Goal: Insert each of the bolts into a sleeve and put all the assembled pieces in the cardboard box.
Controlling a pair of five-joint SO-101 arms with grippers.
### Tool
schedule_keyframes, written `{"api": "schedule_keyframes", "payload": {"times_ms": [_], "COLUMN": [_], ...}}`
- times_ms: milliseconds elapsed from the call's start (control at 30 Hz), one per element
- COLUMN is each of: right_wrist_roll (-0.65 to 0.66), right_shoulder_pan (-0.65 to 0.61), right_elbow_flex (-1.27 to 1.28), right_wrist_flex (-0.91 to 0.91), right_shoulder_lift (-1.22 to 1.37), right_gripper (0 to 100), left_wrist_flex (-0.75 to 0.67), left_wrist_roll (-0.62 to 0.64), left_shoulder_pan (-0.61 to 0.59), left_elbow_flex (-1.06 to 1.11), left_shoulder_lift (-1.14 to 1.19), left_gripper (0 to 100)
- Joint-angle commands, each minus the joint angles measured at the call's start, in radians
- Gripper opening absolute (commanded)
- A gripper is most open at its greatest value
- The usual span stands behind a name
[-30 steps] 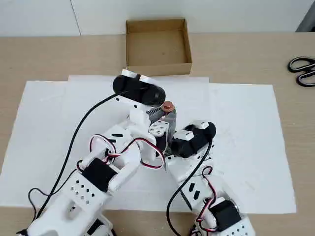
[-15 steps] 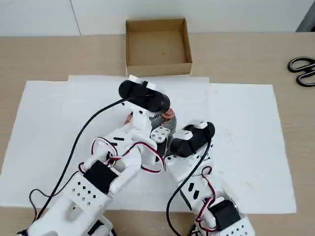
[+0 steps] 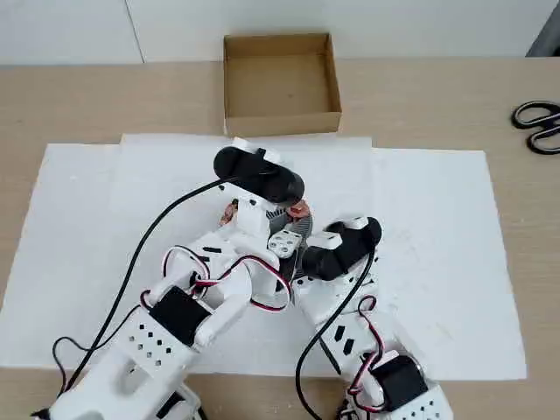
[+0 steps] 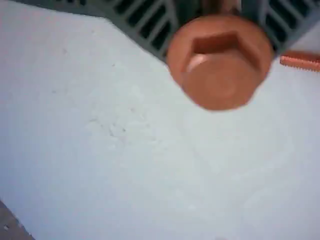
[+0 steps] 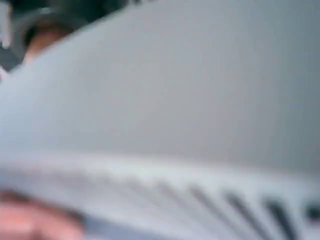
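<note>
Grey ribbed gripper fingers sit in the middle of the white paper, between both arms. A copper bolt head [image 3: 299,208] shows at their far end. In the left wrist view that hex bolt head [image 4: 220,62] faces the camera, with my left gripper's ribbed fingers right behind it. A second copper bolt [image 4: 300,61] lies beside them, also seen as a bolt [image 3: 230,211] by the left arm. My left gripper is partly hidden under its black camera [image 3: 258,173]. The right arm [image 3: 341,248] holds the sleeve [image 5: 175,100], which is close before its camera.
The open cardboard box [image 3: 282,118] stands at the far edge of the paper [image 3: 437,262], with nothing visible inside. Scissors [image 3: 538,127] lie on the wooden table at the far right. Cables trail from both arms toward the near edge.
The left arm's wrist has swung right and nearer. The bolt head sits lower and closer to the right gripper than a second ago. The right arm has stayed put.
</note>
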Motion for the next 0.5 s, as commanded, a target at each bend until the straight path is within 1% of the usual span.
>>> {"api": "schedule_keyframes", "payload": {"times_ms": [0,100,167,467], "right_wrist_roll": [-0.006,-0.006,-0.006,-0.006], "right_shoulder_pan": [-0.002,-0.002,-0.002,-0.002], "right_elbow_flex": [-0.018,-0.018,-0.018,-0.018], "right_wrist_flex": [-0.028,-0.028,-0.028,-0.028], "right_shoulder_lift": [-0.016,-0.016,-0.016,-0.016], "right_gripper": [0.3,0.3,0.3,0.3], "left_wrist_flex": [0.009,0.044,0.061,0.063], "left_wrist_roll": [-0.011,-0.009,-0.008,-0.011], "left_shoulder_pan": [-0.003,-0.003,-0.003,-0.009], "left_elbow_flex": [-0.004,-0.008,-0.008,-0.013], "left_shoulder_lift": [-0.015,-0.018,-0.02,-0.021], "left_gripper": [3,12,16,17]}}
